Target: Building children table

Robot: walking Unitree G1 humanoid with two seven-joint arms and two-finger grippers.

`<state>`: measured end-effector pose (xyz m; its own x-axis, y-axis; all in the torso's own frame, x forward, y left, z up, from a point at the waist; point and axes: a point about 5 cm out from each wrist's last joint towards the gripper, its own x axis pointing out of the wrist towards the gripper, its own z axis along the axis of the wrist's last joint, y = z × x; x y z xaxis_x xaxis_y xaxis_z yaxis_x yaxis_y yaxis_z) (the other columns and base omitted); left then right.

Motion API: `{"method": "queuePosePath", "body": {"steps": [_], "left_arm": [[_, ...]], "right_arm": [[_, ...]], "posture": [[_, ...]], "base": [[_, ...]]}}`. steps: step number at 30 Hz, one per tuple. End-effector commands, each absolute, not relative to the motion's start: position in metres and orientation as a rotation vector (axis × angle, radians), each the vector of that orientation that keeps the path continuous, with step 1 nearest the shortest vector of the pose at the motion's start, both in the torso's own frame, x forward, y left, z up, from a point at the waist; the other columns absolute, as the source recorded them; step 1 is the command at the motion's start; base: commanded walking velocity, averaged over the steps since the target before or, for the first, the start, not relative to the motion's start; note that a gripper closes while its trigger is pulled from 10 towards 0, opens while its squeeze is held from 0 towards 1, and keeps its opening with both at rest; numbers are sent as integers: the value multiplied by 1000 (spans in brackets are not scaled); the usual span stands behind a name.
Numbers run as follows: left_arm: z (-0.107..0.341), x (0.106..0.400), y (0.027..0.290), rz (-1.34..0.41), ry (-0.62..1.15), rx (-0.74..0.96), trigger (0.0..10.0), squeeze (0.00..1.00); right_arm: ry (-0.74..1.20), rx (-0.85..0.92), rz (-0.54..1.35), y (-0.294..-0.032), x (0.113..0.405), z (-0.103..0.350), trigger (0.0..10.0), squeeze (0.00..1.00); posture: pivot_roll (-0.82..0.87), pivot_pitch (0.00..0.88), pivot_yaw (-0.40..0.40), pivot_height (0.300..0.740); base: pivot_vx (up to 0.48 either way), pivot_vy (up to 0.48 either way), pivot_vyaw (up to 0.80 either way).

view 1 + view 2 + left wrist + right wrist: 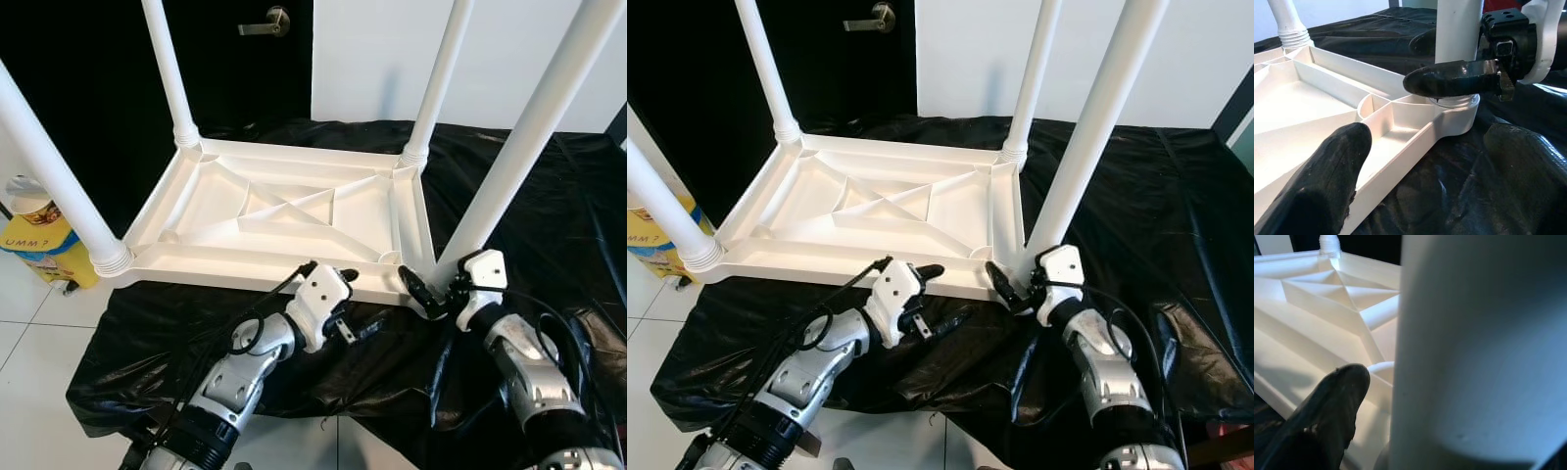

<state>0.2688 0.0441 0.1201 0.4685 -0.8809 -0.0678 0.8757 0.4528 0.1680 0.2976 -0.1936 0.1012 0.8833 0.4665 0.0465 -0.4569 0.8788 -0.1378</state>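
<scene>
The white plastic children's table [284,211] lies upside down on a black sheet, with its legs standing up. My right gripper [436,286] is open around the near right leg [519,137] just above its socket. One finger [1449,81] crosses the front of the leg, the other sits behind it. My left gripper [358,299] is open at the table's near rim, just left of that corner. One of its fingers [1327,181] hovers over the rim and the other [1523,166] is over the sheet. The right wrist view has the leg [1479,352] close up beside one finger [1337,401].
The black sheet [549,196] covers a raised work surface under the table. A yellow box [34,245] stands at the left on white tiles [29,333]. Behind are a dark door with a lever handle [266,22] and a white wall [372,59].
</scene>
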Motion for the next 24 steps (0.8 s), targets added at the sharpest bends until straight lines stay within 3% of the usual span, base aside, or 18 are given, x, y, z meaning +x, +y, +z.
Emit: {"method": "queuePosePath", "body": {"steps": [1, 2, 3, 4, 12, 13, 14, 24], "left_arm": [[120, 270, 44, -1089, -25, 204, 10000, 0], [121, 270, 44, -1089, -25, 204, 10000, 0], [121, 270, 44, -1089, -25, 204, 10000, 0], [121, 270, 45, -1089, -25, 205, 10000, 0], [122, 271, 45, -1080, -27, 203, 10000, 0], [122, 271, 45, -1080, -28, 202, 10000, 0], [122, 270, 45, -1079, -28, 200, 10000, 0], [121, 268, 45, -1076, -23, 194, 10000, 0]], "right_arm": [[-68, -130, 505, -193, 299, 100, 10000, 0], [-63, -135, 517, -193, 300, 100, 1647, 0], [-63, -135, 517, -193, 300, 100, 1647, 0], [-58, -139, 527, -193, 300, 100, 0, 0], [-35, -133, 537, -194, 298, 92, 0, 0], [-29, -126, 524, -195, 298, 90, 3686, 0], [-20, -117, 499, -196, 297, 88, 10000, 0], [2, -110, 344, -196, 297, 84, 10000, 0]], "posture": [[-43, 0, -33, 740], [-42, 0, -31, 740], [-42, 0, -31, 740], [-40, 0, -31, 740], [-38, 0, -32, 740], [-38, 0, -33, 740], [-38, 0, -34, 740], [-37, 0, -39, 740]], "base": [[0, 0, 0], [0, 0, 0], [0, 0, 0], [0, 0, 0], [0, 0, 0], [0, 0, 0], [0, 0, 0], [0, 0, 0]]}}
